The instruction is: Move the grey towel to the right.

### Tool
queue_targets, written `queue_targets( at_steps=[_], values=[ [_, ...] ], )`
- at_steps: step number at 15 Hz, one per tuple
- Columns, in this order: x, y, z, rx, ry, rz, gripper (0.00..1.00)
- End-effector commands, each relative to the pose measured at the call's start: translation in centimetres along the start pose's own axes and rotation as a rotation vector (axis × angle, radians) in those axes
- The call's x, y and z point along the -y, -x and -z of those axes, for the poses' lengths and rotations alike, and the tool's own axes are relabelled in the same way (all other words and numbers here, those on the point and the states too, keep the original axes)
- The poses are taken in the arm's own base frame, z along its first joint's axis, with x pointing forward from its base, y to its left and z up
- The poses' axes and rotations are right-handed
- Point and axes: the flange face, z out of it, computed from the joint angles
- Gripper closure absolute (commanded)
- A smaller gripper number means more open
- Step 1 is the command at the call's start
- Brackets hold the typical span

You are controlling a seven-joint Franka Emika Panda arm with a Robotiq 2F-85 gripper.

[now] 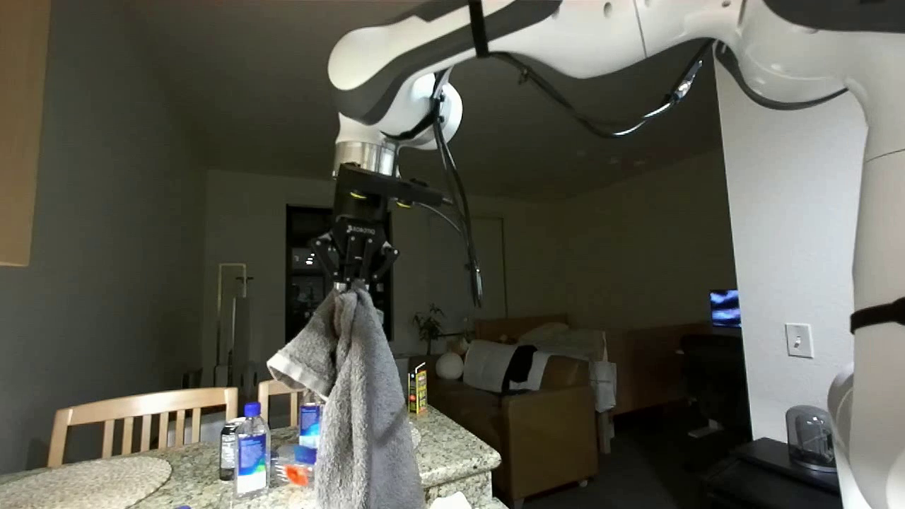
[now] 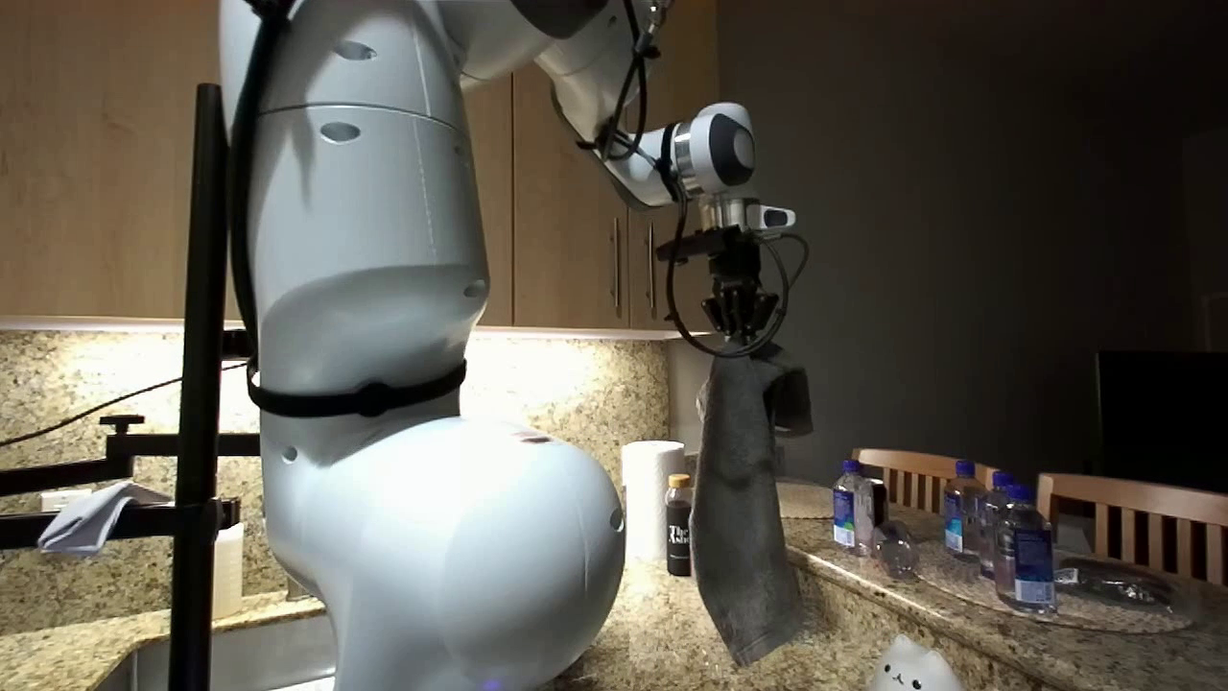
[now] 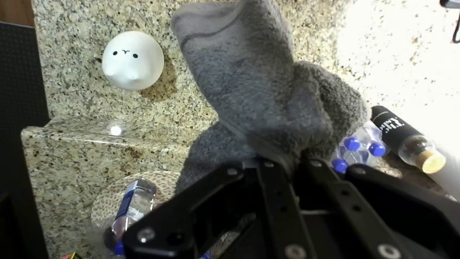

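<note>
Grey, the towel [image 1: 369,410] hangs pinched in the gripper [image 1: 353,285] while, lower left in an exterior view, we see a blue-capped bottle [image 1: 252,454], its contents unclear.

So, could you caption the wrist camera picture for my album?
Wrist view: the gripper holds a grey towel over a speckled counter where a white cat-faced figure sits.

Cat figure [image 3: 133,63] on counter [image 3: 75,93]; dark bottle [image 2: 679,533] beside paper roll [image 2: 649,499].

The fingers [image 1: 351,265] grip the grey towel [image 1: 369,417], hanging before the speckled counter [image 1: 456,445].
</note>
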Motion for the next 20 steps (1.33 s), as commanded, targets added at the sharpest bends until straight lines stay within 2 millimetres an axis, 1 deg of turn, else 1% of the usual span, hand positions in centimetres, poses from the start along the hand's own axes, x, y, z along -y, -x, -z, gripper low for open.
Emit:
queue_targets(
  at_steps=[1,3,5,6,9,13,15,18,20],
  values=[
    [-1.1,3.1,2.5,-0.073,0.04,-0.116,0.91],
    [-2.5,3.3,2.3,-0.066,0.07,-0.187,0.91],
    [-4.4,3.3,1.3,-0.041,0.092,-0.249,0.91],
    [-5.4,3.2,0.4,-0.024,0.108,-0.275,0.91],
    [-8.4,2.3,-3.2,0.048,0.123,-0.327,0.91],
    [-11.7,0.8,-9.0,0.168,0.146,-0.368,0.91],
    [-13.5,-0.2,-11.5,0.21,0.155,-0.394,0.91],
    [-15.6,-2.2,-14.4,0.204,0.15,-0.414,0.91],
    [-16.0,-3.8,-15.7,0.153,0.135,-0.419,0.91]
  ],
)
